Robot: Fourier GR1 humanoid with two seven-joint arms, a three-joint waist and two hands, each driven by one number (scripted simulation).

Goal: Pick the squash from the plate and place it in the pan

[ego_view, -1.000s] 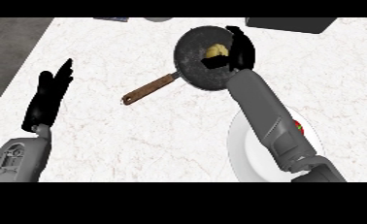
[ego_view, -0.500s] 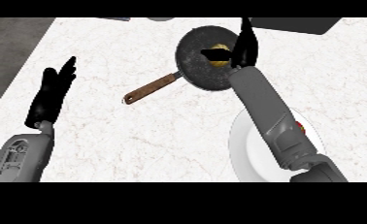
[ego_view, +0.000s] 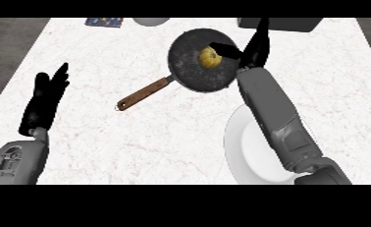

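A small yellow squash (ego_view: 210, 57) lies inside the dark round pan (ego_view: 190, 69), whose brown handle (ego_view: 144, 94) points toward the lower left. My right hand (ego_view: 253, 49) hovers at the pan's right rim, open, fingers straight and pointing up, thumb reaching toward the squash without touching it. The white plate (ego_view: 248, 155) sits at the lower right, partly hidden under my right forearm, with nothing visible on it. My left hand (ego_view: 45, 100) rests open at the left, fingers up.
A grey round object (ego_view: 150, 21) and a dark blue item (ego_view: 103, 22) sit at the counter's far edge. A dark grey object (ego_view: 290, 23) stands at the back right. The counter's left edge runs along a dark floor.
My right hand opened and let go of the squash, which now lies in the pan. The hand lifted and shifted right, off the pan. The left hand stayed still.
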